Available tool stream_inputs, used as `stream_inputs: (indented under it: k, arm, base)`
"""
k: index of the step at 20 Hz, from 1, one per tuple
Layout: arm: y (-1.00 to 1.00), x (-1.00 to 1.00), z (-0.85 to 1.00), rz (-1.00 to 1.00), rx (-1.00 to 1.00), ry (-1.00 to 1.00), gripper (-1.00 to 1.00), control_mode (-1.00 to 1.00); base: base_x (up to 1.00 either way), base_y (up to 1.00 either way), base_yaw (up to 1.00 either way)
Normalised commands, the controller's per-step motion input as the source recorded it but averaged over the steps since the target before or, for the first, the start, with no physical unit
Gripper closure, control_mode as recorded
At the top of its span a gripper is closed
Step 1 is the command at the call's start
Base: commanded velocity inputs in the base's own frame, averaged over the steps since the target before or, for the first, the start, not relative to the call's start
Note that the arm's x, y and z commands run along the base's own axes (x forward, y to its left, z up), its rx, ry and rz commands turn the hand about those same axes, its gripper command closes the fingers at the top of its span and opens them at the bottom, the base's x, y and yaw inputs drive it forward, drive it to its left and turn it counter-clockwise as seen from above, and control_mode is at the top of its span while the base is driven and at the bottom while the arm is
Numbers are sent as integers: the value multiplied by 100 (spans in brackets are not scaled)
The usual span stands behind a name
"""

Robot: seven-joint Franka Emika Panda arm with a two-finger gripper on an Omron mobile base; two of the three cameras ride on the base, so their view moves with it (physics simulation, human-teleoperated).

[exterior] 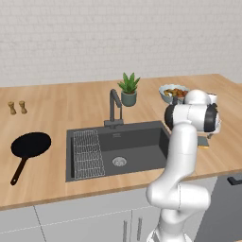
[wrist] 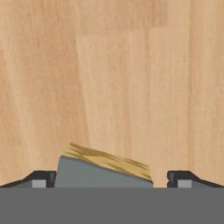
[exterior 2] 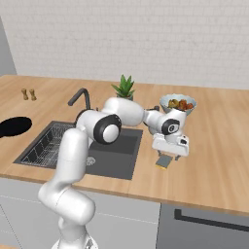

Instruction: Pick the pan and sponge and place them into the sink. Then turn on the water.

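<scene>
Your tool (wrist: pixel 109 177) is hanging released, tips straddling the sponge (wrist: pixel 103 168) lying on the wooden counter (wrist: pixel 131 78).

Both base views looked forward and down from behind the arm, left and right, sharing the sink (exterior: pixel 142 142) (exterior 2: pixel 116 160). The hand view faced the desk (wrist: pixel 131 65) closely.

The sponge (exterior 2: pixel 164 162) lies on the counter (exterior 2: pixel 214 160) directly under the gripper (exterior 2: pixel 170 154), between its two spread fingers. The sink (exterior: pixel 137 142) is to the left of the gripper, with the faucet (exterior: pixel 114 108) and the plant (exterior: pixel 128 90) behind it. The pan (exterior: pixel 30 145) lies far left, beyond the sink. The fruit bowl (exterior 2: pixel 178 104) stands behind the gripper.
</scene>
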Motion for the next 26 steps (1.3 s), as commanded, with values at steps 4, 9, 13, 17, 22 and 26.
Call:
stream_inputs:
  k: [4,9,13,17,22,26]
  arm:
    - [0,-17,-14,0,0,0,-100,-100]
    - [0,-37,-17,0,0,0,-100,-100]
    - [2,-31,-18,0,0,0,-100,-100]
    - [11,-12,-18,0,0,0,-100,-100]
    - [9,-5,-25,0,0,0,-100,-100]
    - [7,-4,-66,0,0,0,-100,-100]
  base:
    - [0,0,0]
    - [0,0,0]
    - [0,0,0]
    - [0,0,0]
    - [0,0,0]
    - [0,0,0]
